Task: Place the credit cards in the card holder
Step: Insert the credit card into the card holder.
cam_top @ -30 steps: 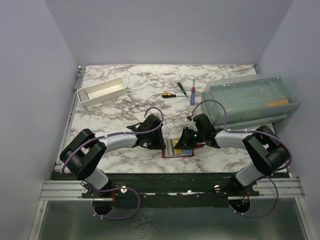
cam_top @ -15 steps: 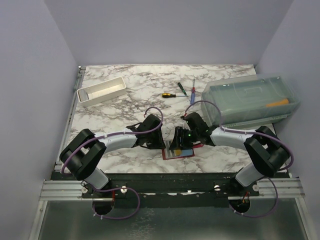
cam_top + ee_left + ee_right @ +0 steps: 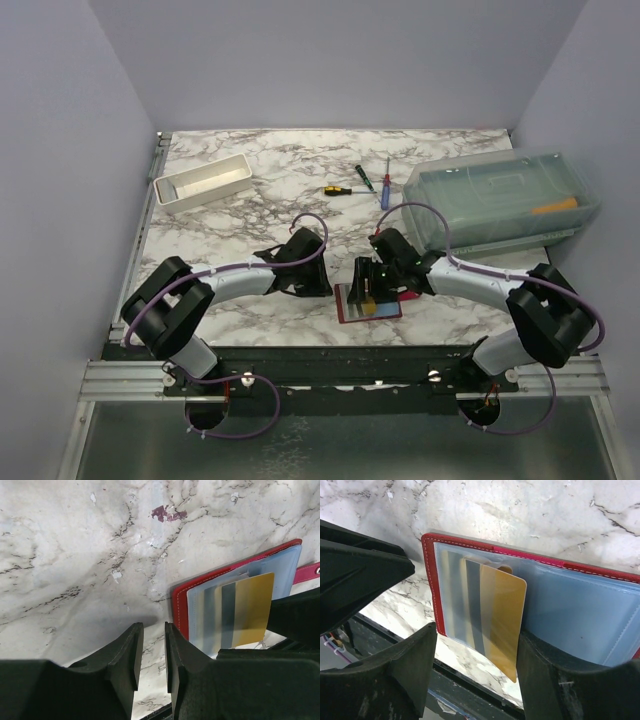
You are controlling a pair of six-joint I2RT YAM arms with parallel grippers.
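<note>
Reaching in from either side, the left tool [image 3: 316, 285] and the right tool [image 3: 368, 290] sit close together near the front edge of the table [image 3: 250, 215] in the top view. One card holder [image 3: 388, 312] lies open and flat right beneath the right tool and just beside the left tool, on its right. Three screwdrivers [image 3: 336, 189] lie beyond both tools. One white tray [image 3: 203, 182] stands well beyond the left tool, and one clear box [image 3: 500, 195] beyond the right tool.

From the left wrist, the left tool [image 3: 152, 640] has its two fingers [image 3: 127, 655] only a thin slit apart, with bare table between them and nothing gripped. The card holder [image 3: 179, 605] lies just beside its right-hand finger, with one tan card [image 3: 252, 610] on the clear sleeve [image 3: 287, 570].

From the right wrist, the right tool [image 3: 477, 632] has its two fingers [image 3: 405, 670] spread wide, gripping nothing. The tan card [image 3: 502, 615] lies between them on the card holder [image 3: 431, 580], its left side tucked in the sleeve [image 3: 580, 615] and its near end jutting past the holder's edge toward the tool. Whether the right-hand finger touches the card I cannot tell. Grey-blue and gold bands show through the sleeve beside it; whether they are a second card I cannot tell
</note>
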